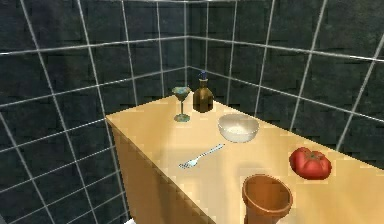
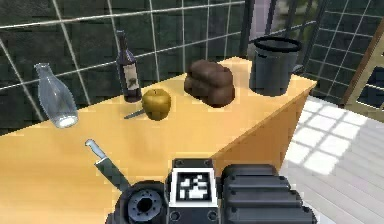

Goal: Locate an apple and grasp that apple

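Note:
A yellow-green apple (image 2: 156, 102) sits on the wooden counter (image 2: 230, 135) in the arm side view, about mid-counter. A small knife (image 2: 135, 113) lies just left of it. At the bottom edge my arm shows its white marked square (image 2: 196, 187). Left of the square is the gripper's dark body, with a knife (image 2: 96, 150) slanting up-left over bare countertop. The gripper (image 2: 110, 168) holds nothing and stands below and left of the apple, apart from it.
Arm side view: a clear glass bottle (image 2: 56, 95), dark wine bottle (image 2: 127, 68), brown loaf (image 2: 211, 83), dark pot (image 2: 276, 63) by the counter's right end. Forward view: wine glass (image 1: 181, 100), bottle (image 1: 204, 95), bowl (image 1: 238, 127), fork (image 1: 202, 156), red tomato-like fruit (image 1: 311, 162), terracotta pot (image 1: 267, 197).

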You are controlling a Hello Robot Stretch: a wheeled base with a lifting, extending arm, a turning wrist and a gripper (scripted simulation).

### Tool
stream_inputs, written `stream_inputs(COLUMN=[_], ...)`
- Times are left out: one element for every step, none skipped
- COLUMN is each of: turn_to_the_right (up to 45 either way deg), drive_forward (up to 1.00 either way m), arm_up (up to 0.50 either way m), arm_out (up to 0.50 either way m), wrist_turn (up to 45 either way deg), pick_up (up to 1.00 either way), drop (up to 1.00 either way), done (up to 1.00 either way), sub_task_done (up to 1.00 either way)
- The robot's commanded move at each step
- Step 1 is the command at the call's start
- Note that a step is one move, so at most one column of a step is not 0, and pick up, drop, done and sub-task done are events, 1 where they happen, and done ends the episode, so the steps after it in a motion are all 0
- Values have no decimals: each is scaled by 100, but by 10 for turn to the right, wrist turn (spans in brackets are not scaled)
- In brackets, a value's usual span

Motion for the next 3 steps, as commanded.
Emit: stream_inputs(turn_to_the_right=[0, 0, 0], drive_forward=[0, 0, 0], arm_up=[0, 0, 0], arm_out=[38, 0, 0], wrist_turn=[0, 450, 450], pick_up=[0, 0, 0], drop=[0, 0, 0], done=[0, 0, 0], sub_task_done=[0, 0, 0])
